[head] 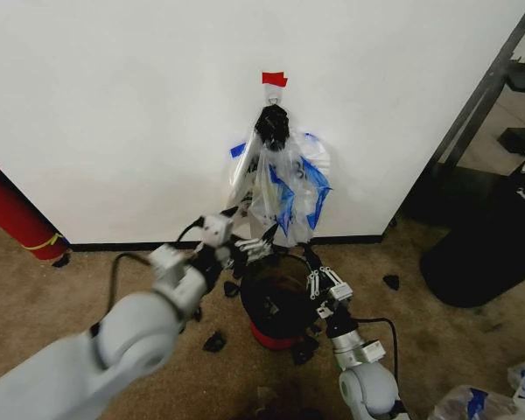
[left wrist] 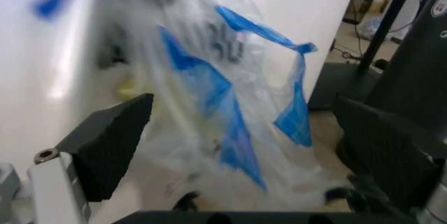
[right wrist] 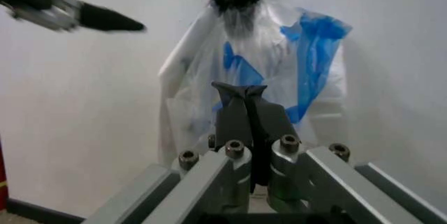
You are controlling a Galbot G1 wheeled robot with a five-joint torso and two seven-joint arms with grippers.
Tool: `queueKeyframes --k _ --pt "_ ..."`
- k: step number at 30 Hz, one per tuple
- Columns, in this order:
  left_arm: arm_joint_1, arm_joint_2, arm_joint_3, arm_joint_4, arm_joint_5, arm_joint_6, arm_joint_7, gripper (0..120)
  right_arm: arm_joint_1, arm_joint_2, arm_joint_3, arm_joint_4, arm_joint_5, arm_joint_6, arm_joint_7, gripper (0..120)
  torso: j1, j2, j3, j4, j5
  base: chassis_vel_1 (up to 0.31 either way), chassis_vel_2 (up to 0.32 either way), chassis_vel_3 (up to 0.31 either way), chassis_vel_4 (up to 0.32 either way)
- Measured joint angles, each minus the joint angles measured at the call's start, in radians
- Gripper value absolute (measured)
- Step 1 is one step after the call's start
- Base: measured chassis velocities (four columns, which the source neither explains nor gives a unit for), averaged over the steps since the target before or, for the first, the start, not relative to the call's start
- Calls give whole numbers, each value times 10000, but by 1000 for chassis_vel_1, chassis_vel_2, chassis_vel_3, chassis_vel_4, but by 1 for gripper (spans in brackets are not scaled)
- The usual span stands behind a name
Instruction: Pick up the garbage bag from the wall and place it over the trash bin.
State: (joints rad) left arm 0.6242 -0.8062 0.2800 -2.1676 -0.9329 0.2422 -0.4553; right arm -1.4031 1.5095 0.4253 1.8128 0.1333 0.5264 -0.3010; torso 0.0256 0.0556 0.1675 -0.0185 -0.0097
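Observation:
A bunch of thin clear bags with blue strips (head: pixel 284 188) hangs on the white wall (head: pixel 114 105) under a black knot (head: pixel 272 127), just below a piece of red tape (head: pixel 274 79). The garbage bag is somewhere in that bunch; I cannot tell it apart. My left gripper (head: pixel 249 234) is open at the bunch's lower left edge, and the plastic (left wrist: pixel 231 103) lies just ahead of its spread fingers. My right gripper (head: pixel 309 255) is shut on nothing, over the rim of the trash bin (head: pixel 276 302), pointing up at the bags (right wrist: pixel 279 62). The dark, red-based bin stands right below the bunch.
A long red cylinder (head: pixel 17 219) leans at the left by the baseboard. A big black bulky object (head: pixel 490 245) and a slanted metal post (head: pixel 481 96) stand at the right. Black scraps (head: pixel 214 341) lie on the carpet. More plastic bags (head: pixel 507 394) lie at the bottom right.

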Motion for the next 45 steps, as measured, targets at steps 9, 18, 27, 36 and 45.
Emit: queueKeyframes --k 9,18,27,36,45 --pt "-1587 -941 1566 1320 -128 50 -496 97 -204 -44 303 210 259 -13 0 0 -1 0 -1 6 1 0 0 0 0" --pt "-2337 -1596 2130 2271 -506 59 -644 94 -396 -32 441 508 368 -5 -16 0 -1 1 -2 3 1 0 0 0 0" --pt "-2360 -1751 2146 2595 -1006 48 -717 74 -497 -81 516 603 452 -16 -1 0 -2 2 -2 4 0 0 0 0 0" --pt "-2381 -1729 2393 2741 -903 81 -724 39 -571 -71 484 843 520 -82 6 0 -3 1 -2 5 0 0 0 0 0" --pt "-2579 -1848 2533 2924 -827 131 -950 5 -625 -108 486 947 577 -85 38 0 -3 2 -2 3 0 0 0 0 0"
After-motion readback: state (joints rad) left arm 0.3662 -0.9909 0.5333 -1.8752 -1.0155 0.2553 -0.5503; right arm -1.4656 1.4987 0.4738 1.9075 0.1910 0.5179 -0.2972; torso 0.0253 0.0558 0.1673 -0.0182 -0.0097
